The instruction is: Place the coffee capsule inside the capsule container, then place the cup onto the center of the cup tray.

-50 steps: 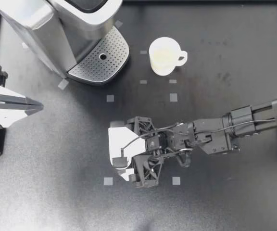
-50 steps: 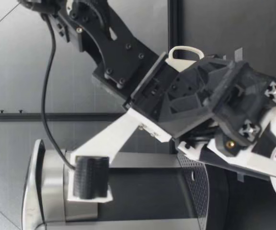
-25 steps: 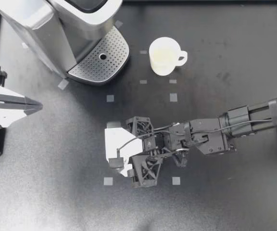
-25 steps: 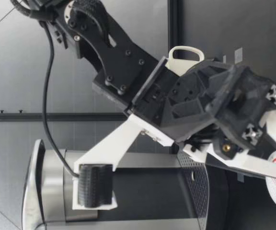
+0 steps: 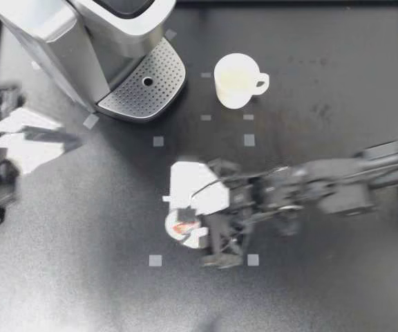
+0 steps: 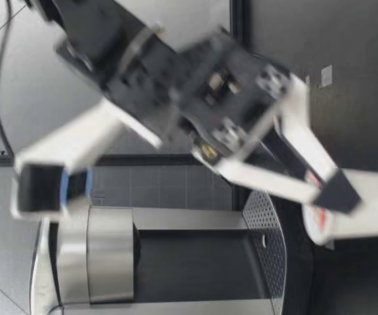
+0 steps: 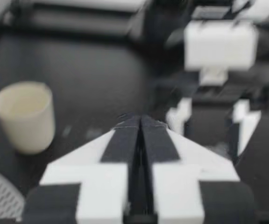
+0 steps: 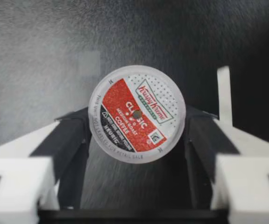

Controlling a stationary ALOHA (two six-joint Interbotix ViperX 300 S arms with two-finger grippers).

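1. Foil in red and white is facing straight up at the right wrist camera: the small round white-rimmed coffee capsule is sitting lid-up between the black pads of my right gripper. Both pads are touching its rim from opposite sides, so I am reading it as pinched
2. Gripping it by the rim with the lid level is, I judge, keeping it in the attitude needed for dropping into the capsule container. That container is probably the dark recess on top of the silver coffee machine (only a sliver of it is showing)
3. Seen from above, the capsule is held up near the middle of the black table, well apart from the machine. The low view is showing it lifted a little off the table surface
4. My left gripper is hanging at the table's left side with its fingers pressed together on nothing, just starting to move
5. Off the tray, the white ceramic cup is standing upright just beside the round perforated metal cup tray, so the second step is not yet done
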